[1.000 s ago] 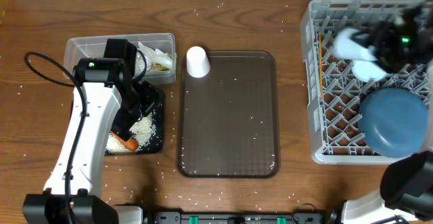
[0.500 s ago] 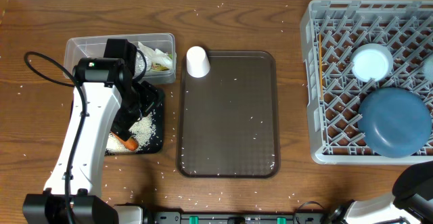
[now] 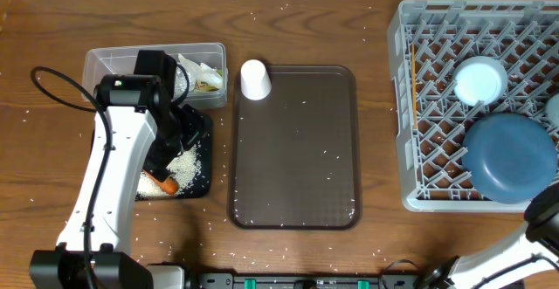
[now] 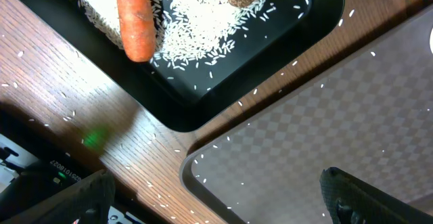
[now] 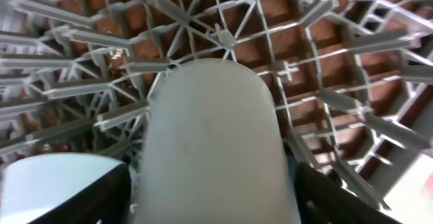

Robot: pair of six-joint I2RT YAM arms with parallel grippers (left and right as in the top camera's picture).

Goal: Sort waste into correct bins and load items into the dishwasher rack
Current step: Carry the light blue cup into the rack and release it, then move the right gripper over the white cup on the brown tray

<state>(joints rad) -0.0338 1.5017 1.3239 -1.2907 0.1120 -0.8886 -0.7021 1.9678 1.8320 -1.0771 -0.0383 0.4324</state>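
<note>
- Right gripper [image 5: 213,178]: jaws flank the pale light-blue cup [image 5: 213,122] in grey rack [image 5: 325,55]; contact unclear, fingers cut off by the frame.
- Left gripper [image 4: 215,183] gaping, empty, above black tray [image 4: 203,105] corner.
- Overhead: right arm [image 3: 546,219] gone from rack since a second ago; white bowl [image 3: 479,80] uncovered.
- Carrot [image 4: 135,21] lies on rice [image 4: 203,21] in tray.

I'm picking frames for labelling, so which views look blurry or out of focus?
Overhead: sharp and evenly lit. Left wrist: carrot and rice crisp. Right wrist: the close pale cup is soft, rack behind slightly blurred.
</note>
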